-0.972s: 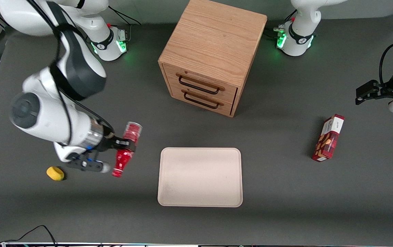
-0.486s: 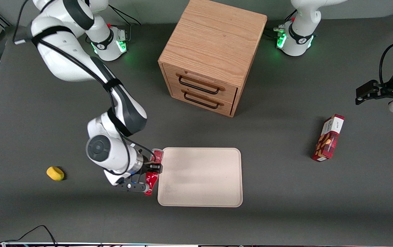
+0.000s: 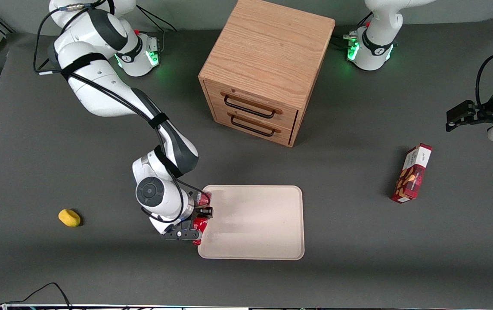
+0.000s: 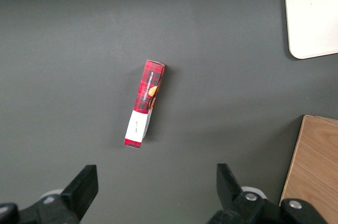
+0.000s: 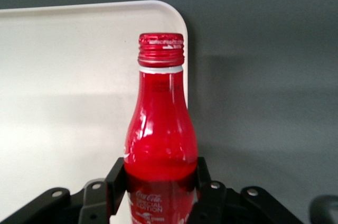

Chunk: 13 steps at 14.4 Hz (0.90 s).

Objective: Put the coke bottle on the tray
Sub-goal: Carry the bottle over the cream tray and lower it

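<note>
Our gripper clamps the bottle by its body, carried lying flat over the tray's rim at the edge toward the working arm. We should move well inward over the tray, lower, then release gently so it won't roll.

The gripper holds the coke bottle lying level above the edge of the tray at the working arm's end, its cap seemingly nearer the front camera than its base. A cabinet stands farther from the camera than the tray. A snack box lies toward the parked arm's end, a small lump toward the working arm's.
</note>
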Tool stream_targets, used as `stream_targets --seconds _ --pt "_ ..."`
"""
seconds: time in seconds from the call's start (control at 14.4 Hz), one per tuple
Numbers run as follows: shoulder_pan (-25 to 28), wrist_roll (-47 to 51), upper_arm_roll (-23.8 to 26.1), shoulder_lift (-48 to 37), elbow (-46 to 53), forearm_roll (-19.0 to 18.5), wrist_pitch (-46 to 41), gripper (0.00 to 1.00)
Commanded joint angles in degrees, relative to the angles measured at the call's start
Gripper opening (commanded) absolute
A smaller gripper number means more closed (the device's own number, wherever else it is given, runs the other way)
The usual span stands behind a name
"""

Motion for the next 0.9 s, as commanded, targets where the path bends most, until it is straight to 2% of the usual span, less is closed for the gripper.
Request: stream_targets --seconds 0.0,0.28,0.42,0.49,0.56,0.62,0.69,0.83 --pt "0.6 1.1 0.5 2.3 2.4 -1.8 1.7 0.00" --pt "0.9 1.2 0.4 2.7 2.5 -1.8 1.8 0.02" --pt "1.3 1.2 0.2 2.7 2.5 -1.8 1.8 0.14" --pt "1.3 1.3 0.1 3.0 2.4 -2.9 1.8 0.44" --pt "1.4 1.8 0.1 3.1 2.5 -3.9 1.9 0.82" --pt "1.3 2.5 0.1 3.4 2.4 -5.2 2.6 1.00" --pt "1.3 2.7 0.1 3.8 2.3 -6.8 3.6 1.00" --pt "1.3 3.2 0.1 4.5 2.3 -7.4 3.9 1.00"
